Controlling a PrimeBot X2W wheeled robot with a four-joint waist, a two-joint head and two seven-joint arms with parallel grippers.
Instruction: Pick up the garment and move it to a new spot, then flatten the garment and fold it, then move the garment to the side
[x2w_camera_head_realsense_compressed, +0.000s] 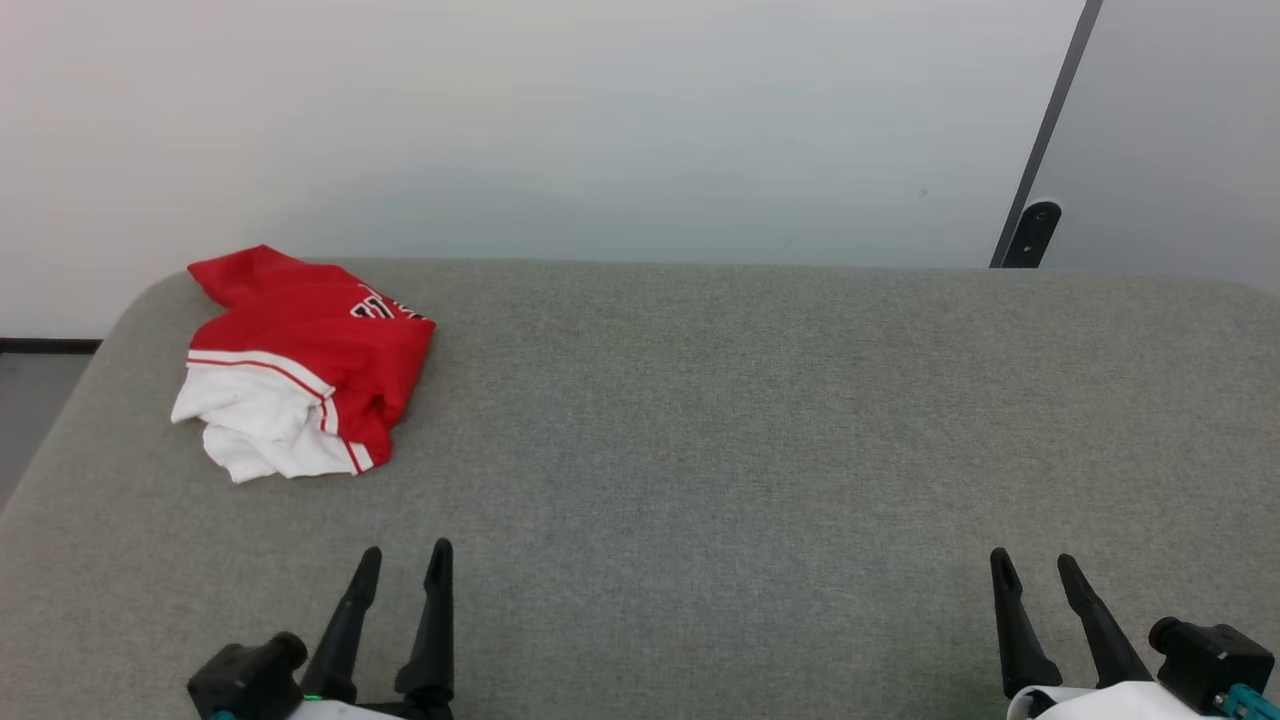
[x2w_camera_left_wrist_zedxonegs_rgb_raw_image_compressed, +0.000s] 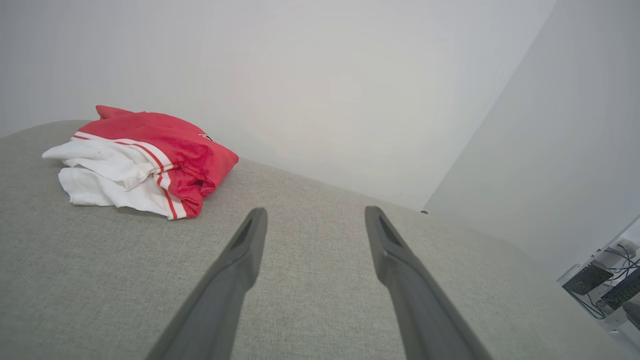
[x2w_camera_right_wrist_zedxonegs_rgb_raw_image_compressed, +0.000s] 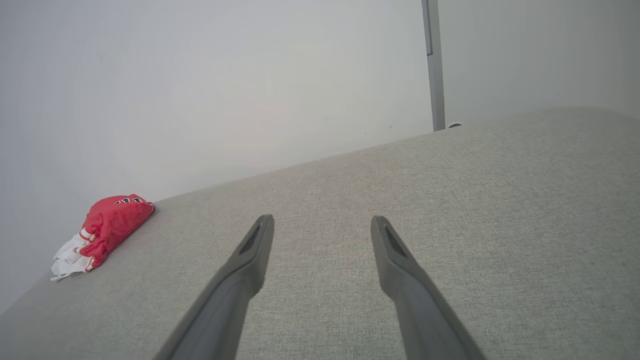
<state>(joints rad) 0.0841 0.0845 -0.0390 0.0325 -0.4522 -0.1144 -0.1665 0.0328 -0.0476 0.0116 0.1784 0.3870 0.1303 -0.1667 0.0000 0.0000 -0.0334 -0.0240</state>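
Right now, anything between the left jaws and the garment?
Nothing visible: only bare grey cushion lies between the left gripper, jaws open, and the crumpled garment ahead to its left.

The garment (x2w_camera_head_realsense_compressed: 300, 360) lies on the padded surface (x2w_camera_head_realsense_compressed: 700, 430), ahead and slightly left of the left gripper (x2w_camera_head_realsense_compressed: 406, 550) and far left of the right gripper (x2w_camera_head_realsense_compressed: 1032, 557). A wall (x2w_camera_head_realsense_compressed: 600, 120) stands beyond both.

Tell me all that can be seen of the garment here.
The garment is a small red shirt with white sleeves, red-white stripe trim and partly hidden black lettering. It looks like soft knit, lies loosely bunched and folded over itself at the far left corner of the grey fabric surface, resting on that alone.
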